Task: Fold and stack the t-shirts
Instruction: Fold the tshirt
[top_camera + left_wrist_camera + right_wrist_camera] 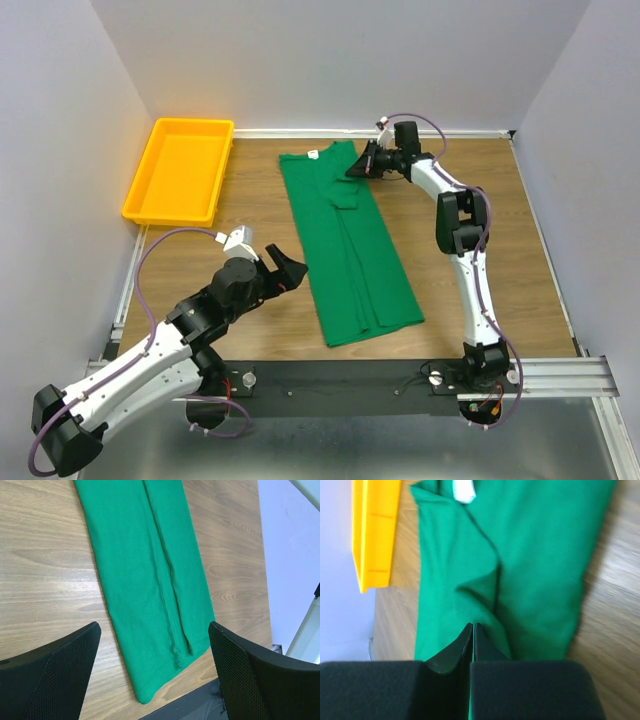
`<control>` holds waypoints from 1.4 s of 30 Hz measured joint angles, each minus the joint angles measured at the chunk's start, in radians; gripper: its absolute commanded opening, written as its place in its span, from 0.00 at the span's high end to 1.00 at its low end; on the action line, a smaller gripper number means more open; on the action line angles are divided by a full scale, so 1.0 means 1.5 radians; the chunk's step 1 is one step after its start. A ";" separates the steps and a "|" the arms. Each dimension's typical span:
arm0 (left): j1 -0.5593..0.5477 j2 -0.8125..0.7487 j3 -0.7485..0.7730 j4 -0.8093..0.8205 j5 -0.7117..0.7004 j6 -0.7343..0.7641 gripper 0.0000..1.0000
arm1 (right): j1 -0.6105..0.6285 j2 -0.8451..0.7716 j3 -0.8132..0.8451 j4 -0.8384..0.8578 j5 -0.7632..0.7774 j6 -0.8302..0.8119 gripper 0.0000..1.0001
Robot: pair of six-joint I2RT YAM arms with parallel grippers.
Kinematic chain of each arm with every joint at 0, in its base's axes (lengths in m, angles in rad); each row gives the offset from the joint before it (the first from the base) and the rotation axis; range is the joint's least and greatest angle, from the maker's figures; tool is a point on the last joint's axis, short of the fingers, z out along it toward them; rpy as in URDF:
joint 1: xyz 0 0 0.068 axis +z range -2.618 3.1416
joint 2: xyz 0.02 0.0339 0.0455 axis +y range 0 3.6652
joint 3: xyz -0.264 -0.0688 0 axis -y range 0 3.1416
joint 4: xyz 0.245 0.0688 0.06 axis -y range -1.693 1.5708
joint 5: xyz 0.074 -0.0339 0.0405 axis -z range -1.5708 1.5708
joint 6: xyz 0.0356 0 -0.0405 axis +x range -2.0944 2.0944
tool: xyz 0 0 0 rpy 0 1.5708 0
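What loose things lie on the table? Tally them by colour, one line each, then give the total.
green t-shirt: 1
yellow tray: 1
total: 2
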 measured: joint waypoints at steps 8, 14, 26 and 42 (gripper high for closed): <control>0.000 0.019 0.001 -0.010 0.004 0.000 0.04 | -0.001 0.038 0.000 0.007 0.007 0.024 0.90; 0.001 0.024 0.003 -0.010 0.005 0.000 0.04 | 0.000 0.039 0.000 0.010 0.005 0.028 0.90; 0.001 0.014 0.003 -0.011 0.007 -0.002 0.04 | 0.000 0.037 0.024 0.035 -0.045 0.012 0.89; 0.001 0.055 0.054 -0.050 0.008 -0.002 0.04 | 0.003 0.078 0.076 0.092 -0.009 0.111 0.89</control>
